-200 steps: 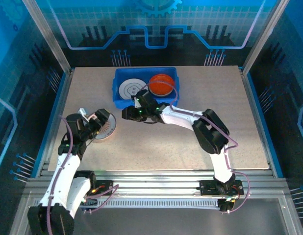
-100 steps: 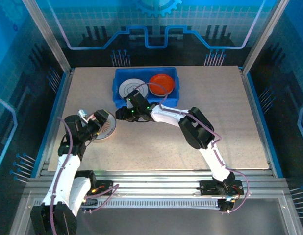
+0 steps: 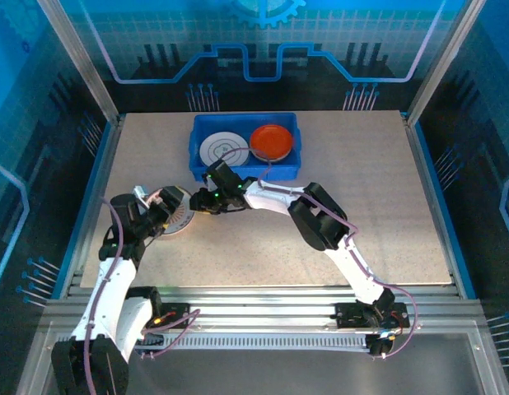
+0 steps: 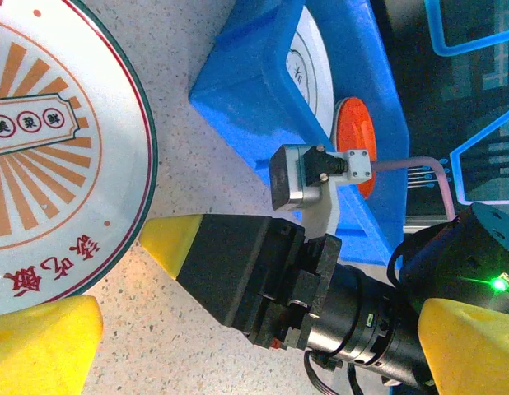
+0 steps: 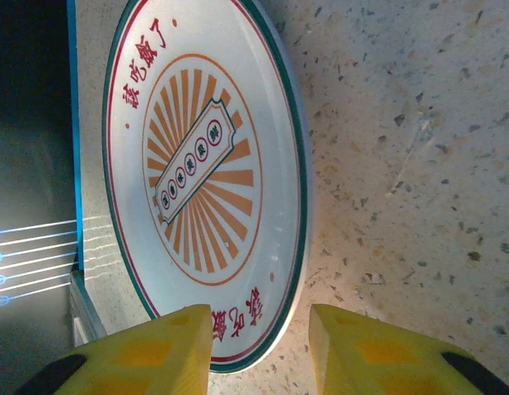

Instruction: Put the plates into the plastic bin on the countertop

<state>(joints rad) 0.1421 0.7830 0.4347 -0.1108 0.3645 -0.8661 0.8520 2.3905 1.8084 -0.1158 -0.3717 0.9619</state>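
Observation:
A white plate (image 3: 177,217) with an orange sunburst and green rim lies flat on the countertop (image 3: 271,239), left of centre. In the right wrist view this plate (image 5: 205,173) has its near rim between the fingers of my right gripper (image 5: 259,354). That gripper is open, with one finger over the plate and the other above bare stone. My right gripper (image 3: 197,202) reaches in from the plate's right side. My left gripper (image 3: 162,207) stands wide open at the plate's left side, holding nothing. The blue plastic bin (image 3: 198,141) holds a white plate (image 3: 223,150) and an orange plate (image 3: 271,141).
In the left wrist view the right gripper's black body and yellow fingertip (image 4: 168,239) lie across the middle, its tip at the plate's rim (image 4: 147,164). The bin's near corner (image 4: 246,90) stands close behind. Aluminium rails (image 3: 98,177) frame the countertop.
My right arm has swung left from the bin's front wall to the plate on the countertop, and its jaws have narrowed a little. The left arm has hardly moved.

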